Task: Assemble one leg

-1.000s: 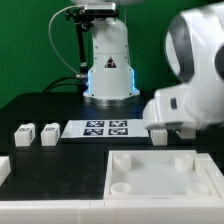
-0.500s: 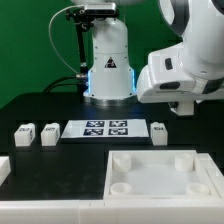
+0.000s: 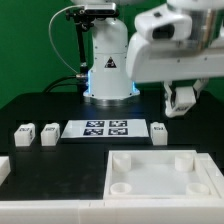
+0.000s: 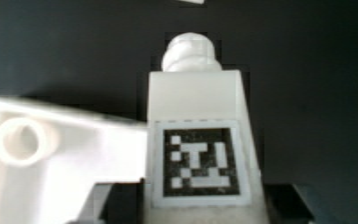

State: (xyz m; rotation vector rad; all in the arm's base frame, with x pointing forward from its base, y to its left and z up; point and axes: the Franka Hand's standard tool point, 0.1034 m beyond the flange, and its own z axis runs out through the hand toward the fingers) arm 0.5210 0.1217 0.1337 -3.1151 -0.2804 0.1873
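Tool (image 3: 180, 106) hangs above the desk (image 3: 40, 105), clamped on a white leg (image 3: 183, 96). Loose legs on the desk: two (image 3: 22, 133) (image 3: 49, 133) at the exterior view's left of the marker board (image 3: 100, 128), one (image 3: 158, 130) near its right end. White tray piece (image 3: 160, 172) lies in the foreground.

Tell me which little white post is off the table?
The leg clamped in the gripper, held in the air; the other three legs sit on the table.

The leg (image 4: 197, 120) is a stubby white post with a black-and-white tag (image 4: 197, 158) facing the wrist cam and a rounded peg (image 4: 190, 50) on its far end. It's pinched in the claw (image 4: 194, 205), well up off the bench (image 3: 40, 105).
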